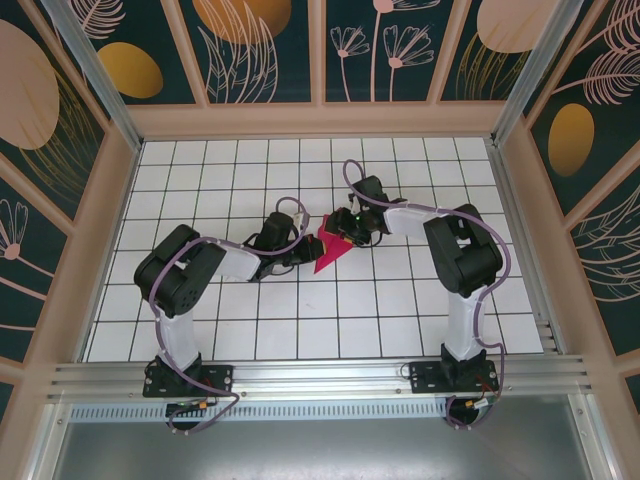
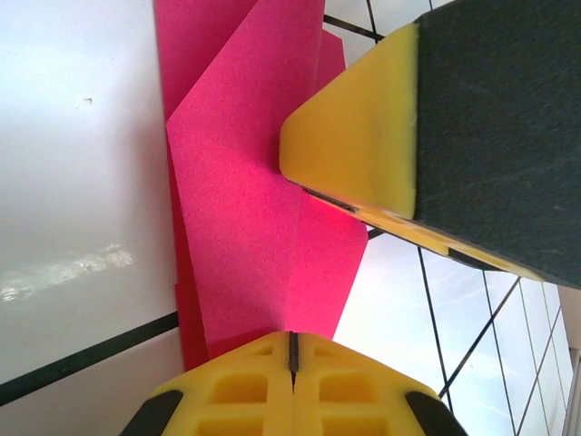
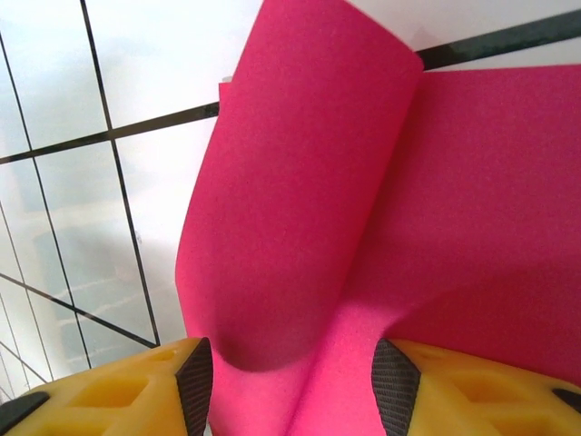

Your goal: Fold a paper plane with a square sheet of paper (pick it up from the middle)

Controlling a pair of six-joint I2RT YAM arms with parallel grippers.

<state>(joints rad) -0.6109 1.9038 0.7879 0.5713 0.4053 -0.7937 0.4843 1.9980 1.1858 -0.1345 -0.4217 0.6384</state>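
White tabletop [image 1: 400, 310] ruled with dark grid lines sits inside walls of teal panels [image 1: 260, 45] painted with pale leaves and orange ovals. Both arms bend inward and meet near the middle of the grid, over the magenta-pink sheet of paper [image 1: 330, 250]. It lies there as a creased, pointed shape with its narrow end toward the near edge.

The left gripper [image 2: 291, 345] has its two yellow fingers pressed together with no gap. Its tips sit right at the paper's edge, where overlapping folded layers fan away from them. Whether a layer is pinched between them cannot be told.

The right gripper [image 3: 290, 363] has its fingers spread apart. A raised flap of the paper curls up between them, its rounded fold close to the left-hand pad, and neither pad visibly squeezes it. From the left wrist camera, one right-gripper finger rests against the paper's upper layer.
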